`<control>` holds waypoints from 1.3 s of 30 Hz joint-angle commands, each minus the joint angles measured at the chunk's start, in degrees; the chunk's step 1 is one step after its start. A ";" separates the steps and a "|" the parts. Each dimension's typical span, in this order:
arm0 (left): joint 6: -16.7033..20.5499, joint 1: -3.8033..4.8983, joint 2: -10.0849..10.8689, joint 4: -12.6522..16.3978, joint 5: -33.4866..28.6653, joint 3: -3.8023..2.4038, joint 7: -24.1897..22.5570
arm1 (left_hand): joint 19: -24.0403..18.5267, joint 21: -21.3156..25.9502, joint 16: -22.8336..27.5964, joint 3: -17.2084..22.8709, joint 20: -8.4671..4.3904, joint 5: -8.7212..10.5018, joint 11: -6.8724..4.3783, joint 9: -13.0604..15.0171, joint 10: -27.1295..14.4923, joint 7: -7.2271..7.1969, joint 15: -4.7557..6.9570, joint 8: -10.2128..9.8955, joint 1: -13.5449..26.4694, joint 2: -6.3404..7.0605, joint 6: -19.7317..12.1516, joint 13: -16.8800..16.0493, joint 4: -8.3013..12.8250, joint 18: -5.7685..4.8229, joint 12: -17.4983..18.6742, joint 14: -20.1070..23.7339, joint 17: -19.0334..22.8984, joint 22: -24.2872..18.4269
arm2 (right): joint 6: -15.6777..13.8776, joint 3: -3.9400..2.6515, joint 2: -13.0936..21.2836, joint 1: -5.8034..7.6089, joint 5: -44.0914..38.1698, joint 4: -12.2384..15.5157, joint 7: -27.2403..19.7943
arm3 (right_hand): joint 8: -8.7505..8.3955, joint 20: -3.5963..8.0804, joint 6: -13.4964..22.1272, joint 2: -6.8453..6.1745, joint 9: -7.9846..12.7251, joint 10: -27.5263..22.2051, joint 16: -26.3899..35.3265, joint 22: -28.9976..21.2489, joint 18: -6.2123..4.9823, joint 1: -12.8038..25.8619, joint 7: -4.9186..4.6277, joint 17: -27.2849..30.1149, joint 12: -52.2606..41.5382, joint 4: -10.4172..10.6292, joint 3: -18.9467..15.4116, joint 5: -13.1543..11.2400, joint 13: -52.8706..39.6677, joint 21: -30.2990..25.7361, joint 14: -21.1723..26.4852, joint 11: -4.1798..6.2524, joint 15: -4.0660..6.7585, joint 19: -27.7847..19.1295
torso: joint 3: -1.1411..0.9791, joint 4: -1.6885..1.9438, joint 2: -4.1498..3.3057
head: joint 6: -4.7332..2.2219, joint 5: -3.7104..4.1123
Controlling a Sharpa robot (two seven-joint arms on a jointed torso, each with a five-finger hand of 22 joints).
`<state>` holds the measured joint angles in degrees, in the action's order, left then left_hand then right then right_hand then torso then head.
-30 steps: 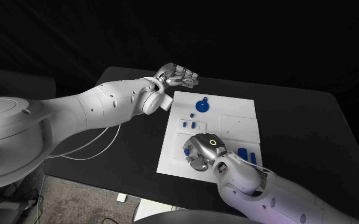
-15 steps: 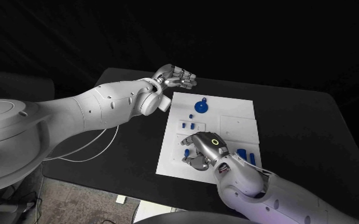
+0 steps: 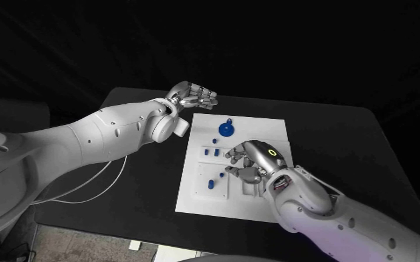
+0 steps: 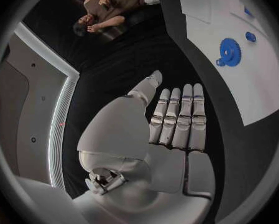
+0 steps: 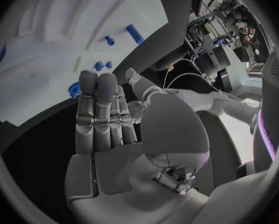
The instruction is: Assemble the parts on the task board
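The white task board [image 3: 275, 128] lies in the middle of the black table. A blue gear [image 3: 227, 130] sits near its far edge, with two small blue parts [image 3: 213, 151] just nearer me and another blue part [image 3: 211, 183] by the board's left side. My right hand [image 3: 254, 160] hovers over the board's middle, fingers curled in and holding nothing. The right wrist view shows the right hand [image 5: 108, 119] above the board [image 5: 52, 59] and a blue peg [image 5: 134, 33]. My left hand [image 3: 194, 95] floats beyond the board's far left corner, fingers straight, empty. The left wrist view shows the gear [image 4: 229, 50].
A white cable [image 3: 96, 189] trails over the table's left part, under my left arm. The table's right half [image 3: 341, 141] is bare black surface. The board's near edge [image 3: 219, 213] lies close to the table's front edge.
The camera has shifted. My right hand has moved from the board's near left part toward its middle, uncovering the blue part on the left. The left hand stays about where it was.
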<state>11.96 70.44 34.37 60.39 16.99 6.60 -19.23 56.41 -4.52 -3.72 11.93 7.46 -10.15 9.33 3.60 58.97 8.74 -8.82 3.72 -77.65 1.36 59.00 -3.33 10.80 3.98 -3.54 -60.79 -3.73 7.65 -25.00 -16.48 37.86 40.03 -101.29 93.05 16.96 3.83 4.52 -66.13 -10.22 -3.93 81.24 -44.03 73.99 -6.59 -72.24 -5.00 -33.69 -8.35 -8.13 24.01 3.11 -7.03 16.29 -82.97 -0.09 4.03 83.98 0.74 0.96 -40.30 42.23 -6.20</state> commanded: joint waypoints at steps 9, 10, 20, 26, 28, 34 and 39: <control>-0.23 0.08 2.67 2.64 -3.26 -0.03 -0.88 | 0.56 -0.55 0.25 -0.42 0.05 0.24 -0.52 -0.01 0.92 0.01 0.37 -0.11 0.15 -0.29 -0.78 0.03 -0.44 0.42 -0.10 -0.73 0.06 -0.06 | 19.42 -2.66 9.15 3.84 28.49 1.11 6.40 | -0.17 2.07 -1.90 2.88 -2.73 -8.89 -13.19 5.07 2.68 5.48 1.54 -18.42 -45.50 8.56 -7.54 0.40 -47.48 15.64 1.13 2.10 1.35 3.00 | -0.19 -0.81 0.58 | -0.58 2.87; -0.29 0.07 2.87 2.91 -3.39 -0.03 -0.95 | 0.57 -0.55 0.24 -0.51 0.03 0.27 -0.65 -0.01 1.25 -0.07 0.42 -0.12 0.32 -0.23 -0.77 0.04 -0.58 0.38 -0.12 -0.85 0.05 -0.07 | 20.87 -2.74 9.72 4.18 29.62 1.02 7.88 | -0.17 2.15 -2.14 2.80 -3.29 -7.95 -14.11 5.16 2.75 5.36 1.90 -19.92 -47.77 9.26 -6.94 0.70 -50.34 16.59 0.99 2.12 1.43 3.00 | -0.21 -0.85 0.64 | -0.63 3.05; -0.29 0.02 5.51 6.26 -5.23 0.05 -2.66 | 1.77 -1.06 0.09 -5.59 -0.90 -0.71 -2.25 0.01 5.90 -1.40 1.48 -0.10 0.60 -0.61 0.49 0.05 -2.83 -0.44 -0.02 -3.72 -0.10 -0.35 | 30.43 -3.05 13.51 6.01 32.90 0.85 20.29 | -0.20 2.34 -2.10 2.12 -10.38 -5.15 -16.14 6.08 3.01 8.33 2.44 -26.65 -52.13 11.12 -3.22 0.13 -61.40 24.57 0.18 2.32 1.55 2.63 | -0.15 -1.28 1.17 | -0.22 4.31; -0.45 -0.07 6.35 7.26 -5.84 0.12 -2.91 | 2.18 -1.34 0.10 -6.84 -1.28 0.43 -2.56 0.01 7.11 -1.48 1.89 -0.09 0.90 -0.64 0.54 0.03 -3.61 -0.78 0.10 -5.05 -0.13 -0.44 | 32.09 -3.00 13.52 6.14 31.79 1.13 23.08 | -0.30 2.31 -0.83 1.50 -9.69 -4.87 -16.30 6.25 3.07 11.85 1.90 -27.40 -51.46 14.37 -3.44 -0.33 -61.93 25.91 0.07 2.05 1.47 2.58 | 0.02 -1.21 1.10 | -0.15 4.70; -0.66 -0.09 6.50 7.44 -5.92 0.14 -2.97 | 2.39 -1.45 0.12 -8.97 -1.37 0.35 -2.60 0.02 7.24 -1.59 1.96 -0.07 1.49 -0.24 0.54 0.01 -4.51 -0.92 0.08 -5.50 -0.15 -0.52 | 32.10 -2.90 13.33 6.16 30.99 1.14 23.60 | -0.24 2.33 -0.65 1.00 -9.28 -4.81 -16.31 6.24 3.08 12.67 1.87 -27.53 -51.28 15.33 -3.38 -0.35 -61.95 25.96 0.07 2.03 1.46 2.56 | 0.08 -1.21 1.07 | -0.15 4.91; -1.18 -0.12 6.65 7.83 -6.00 0.18 -3.28 | 2.86 -1.62 0.10 -18.59 -1.63 0.57 -2.47 0.03 7.12 -1.67 2.20 -0.07 0.21 -1.40 0.52 -0.02 -7.41 -1.21 0.04 -6.62 -0.20 -1.20 | 31.83 -2.27 12.52 6.18 27.80 0.48 24.42 | -0.22 2.32 -1.03 -0.30 -5.11 -4.20 -15.78 6.26 3.11 12.04 1.78 -28.69 -50.04 17.94 -2.82 -0.34 -63.46 27.19 -0.26 2.08 1.48 2.35 | 0.14 -1.10 1.00 | -0.11 5.15; -1.31 -0.13 6.67 8.04 -6.00 0.20 -3.45 | 2.70 -1.56 0.13 -19.52 -1.46 0.70 -2.37 0.04 7.00 -1.62 1.97 -0.06 0.68 -1.34 0.50 -0.02 -7.94 -1.15 0.03 -5.92 -0.15 -1.46 | 31.66 -1.46 11.71 6.18 26.95 -0.63 24.60 | -0.14 2.32 -1.09 -0.24 -4.48 -3.93 -15.68 6.44 3.21 11.87 1.72 -29.06 -49.93 17.74 -3.25 -0.34 -64.01 28.24 -0.31 1.98 1.43 2.26 | 0.08 -1.15 0.98 | 0.01 5.04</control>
<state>11.67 70.30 41.08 68.19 11.66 6.83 -21.40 58.88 -6.04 -3.72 -7.29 5.82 -9.70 6.77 3.60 65.84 7.32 -6.62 3.72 -77.38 0.32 59.43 -3.33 2.80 3.35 -3.54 -66.89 -3.88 6.23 5.29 -18.02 49.78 46.24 -72.11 92.63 39.17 3.66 6.44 -67.02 -10.20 -8.46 77.00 -59.90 74.93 -4.38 -60.28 -3.27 -62.71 -58.44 9.56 21.04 3.11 -71.00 44.38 -83.01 1.84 5.51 84.13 0.84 -0.18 -39.28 42.18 -1.09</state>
